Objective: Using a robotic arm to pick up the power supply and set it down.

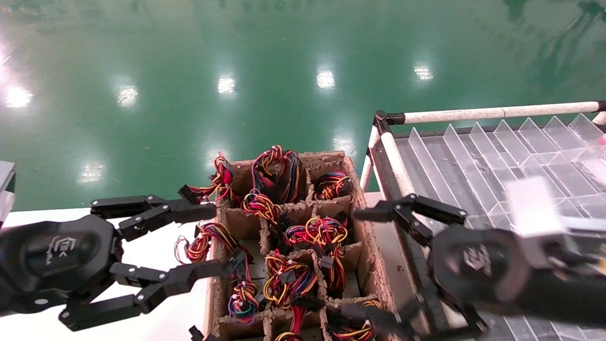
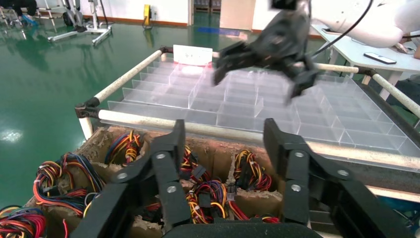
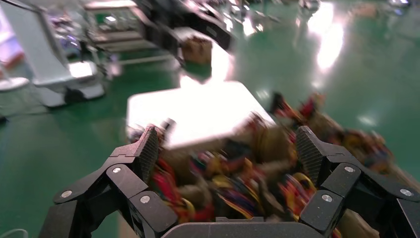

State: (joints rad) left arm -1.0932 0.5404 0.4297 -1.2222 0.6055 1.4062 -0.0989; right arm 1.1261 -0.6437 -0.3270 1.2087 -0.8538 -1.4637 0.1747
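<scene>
- A glossy green floor point(image 1: 265, 61) lies behind the white table point(image 1: 156, 255).
- Left gripper point(image 1: 208, 241) spread wide, empty, at the cardboard crate point(image 1: 364, 227).
- Right gripper point(image 1: 374, 265), blurred, looks spread and empty over the crate's right edge.
- Power supplies sit in the cells, showing only wire bundles point(image 1: 317, 232).
- Clear divider tray point(image 1: 497, 156) lies beyond.

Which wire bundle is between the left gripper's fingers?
None is gripped. The left gripper is open around the bundle hanging over the cardboard box edge nearest it; another hangs over that edge too, and the rest sit inside compartments.

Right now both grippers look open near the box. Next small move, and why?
Probably lower the right gripper into the cardboard box: it hangs open and empty at the box's edge, above wire bundles; the left gripper is open too.
</scene>
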